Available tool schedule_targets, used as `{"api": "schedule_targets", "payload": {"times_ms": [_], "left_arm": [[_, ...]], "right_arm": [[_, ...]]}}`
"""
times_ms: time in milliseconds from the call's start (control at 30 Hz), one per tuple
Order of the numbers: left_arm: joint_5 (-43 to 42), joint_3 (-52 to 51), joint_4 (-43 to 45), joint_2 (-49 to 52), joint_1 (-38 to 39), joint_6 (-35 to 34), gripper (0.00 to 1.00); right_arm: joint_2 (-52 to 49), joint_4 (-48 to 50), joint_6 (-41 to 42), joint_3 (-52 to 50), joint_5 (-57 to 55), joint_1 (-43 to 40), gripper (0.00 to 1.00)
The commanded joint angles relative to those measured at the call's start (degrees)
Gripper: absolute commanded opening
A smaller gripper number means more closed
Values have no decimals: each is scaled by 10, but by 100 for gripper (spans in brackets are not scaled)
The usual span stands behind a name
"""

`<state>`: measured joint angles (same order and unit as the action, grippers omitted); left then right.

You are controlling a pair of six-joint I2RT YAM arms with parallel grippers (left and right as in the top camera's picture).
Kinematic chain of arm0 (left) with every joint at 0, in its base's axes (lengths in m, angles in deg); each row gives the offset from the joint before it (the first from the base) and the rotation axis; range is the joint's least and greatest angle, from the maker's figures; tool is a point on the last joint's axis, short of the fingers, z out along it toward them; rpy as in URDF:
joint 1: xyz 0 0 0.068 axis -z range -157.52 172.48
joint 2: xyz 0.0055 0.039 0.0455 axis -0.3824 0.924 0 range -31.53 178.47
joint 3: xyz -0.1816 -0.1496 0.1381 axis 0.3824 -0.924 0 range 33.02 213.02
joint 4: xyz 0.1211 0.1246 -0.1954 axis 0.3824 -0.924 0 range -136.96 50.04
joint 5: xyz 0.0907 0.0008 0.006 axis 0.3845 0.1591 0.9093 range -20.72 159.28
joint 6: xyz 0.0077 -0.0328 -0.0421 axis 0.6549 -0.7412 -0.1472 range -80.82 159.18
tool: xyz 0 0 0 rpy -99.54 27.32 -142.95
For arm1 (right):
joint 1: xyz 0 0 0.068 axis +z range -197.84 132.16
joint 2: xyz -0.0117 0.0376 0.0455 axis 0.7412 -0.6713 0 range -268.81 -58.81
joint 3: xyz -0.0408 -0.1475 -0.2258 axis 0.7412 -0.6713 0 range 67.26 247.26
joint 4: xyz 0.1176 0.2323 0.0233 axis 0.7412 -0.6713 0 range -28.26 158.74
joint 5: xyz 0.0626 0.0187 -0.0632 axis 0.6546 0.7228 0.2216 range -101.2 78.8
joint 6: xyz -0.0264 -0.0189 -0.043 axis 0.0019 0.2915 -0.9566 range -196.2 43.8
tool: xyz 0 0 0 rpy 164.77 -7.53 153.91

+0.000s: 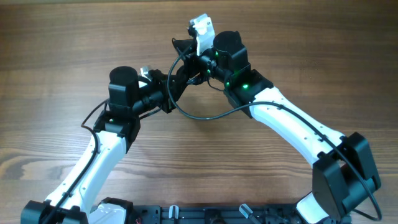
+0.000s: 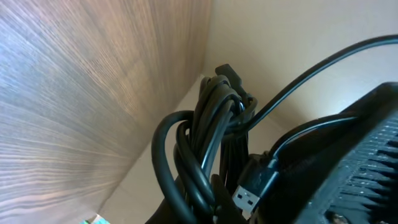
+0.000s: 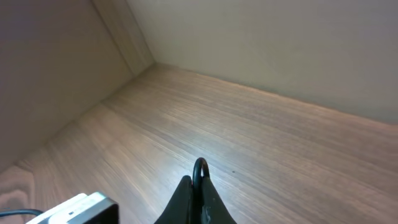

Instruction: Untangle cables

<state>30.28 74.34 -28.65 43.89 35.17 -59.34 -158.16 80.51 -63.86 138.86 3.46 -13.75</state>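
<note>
A bundle of black cables (image 2: pixel 208 130) is coiled and knotted, with a USB plug (image 2: pixel 249 198) hanging at its lower end. My left gripper (image 2: pixel 214 208) is shut on this bundle; in the overhead view it (image 1: pixel 169 87) sits mid-table, raised off the wood. My right gripper (image 1: pixel 185 51) is just beyond it, shut on a thin loop of black cable (image 3: pixel 200 165) that pokes out between its fingertips (image 3: pixel 198 186). One long strand (image 1: pixel 205 117) sags in an arc from the grippers toward the right arm.
The wooden table (image 1: pixel 74 43) lies under both arms. A white block (image 3: pixel 73 210) shows at the lower left of the right wrist view. The right arm's black body (image 2: pixel 367 155) fills the right of the left wrist view.
</note>
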Motion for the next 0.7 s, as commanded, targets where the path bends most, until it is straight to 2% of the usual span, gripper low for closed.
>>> {"api": "schedule_targets", "payload": {"times_ms": [0,67,167,333,467,533,567,667], "left_arm": [[-10,2,5,-4,-9,-57,4],[-8,2,5,-4,-21,-62,4],[10,2,5,-4,-32,-118,4],[106,2,5,-4,-32,-119,4],[143,2,5,-4,-32,-119,4],[149,2,5,-4,-32,-112,4],[149,2,5,-4,-32,-111,4],[149,2,5,-4,-32,-33,4]], "right_arm": [[-7,-26,-49,3,-19,2,4],[-7,-33,-60,3,-19,2,4],[-7,-34,-63,3,-19,2,4],[-7,-49,-62,3,44,2,4],[-7,-104,-62,3,62,2,4],[-7,-138,-62,3,104,2,5],[-7,-152,-63,3,112,2,10],[-7,-176,-64,3,112,-1,19]]}}
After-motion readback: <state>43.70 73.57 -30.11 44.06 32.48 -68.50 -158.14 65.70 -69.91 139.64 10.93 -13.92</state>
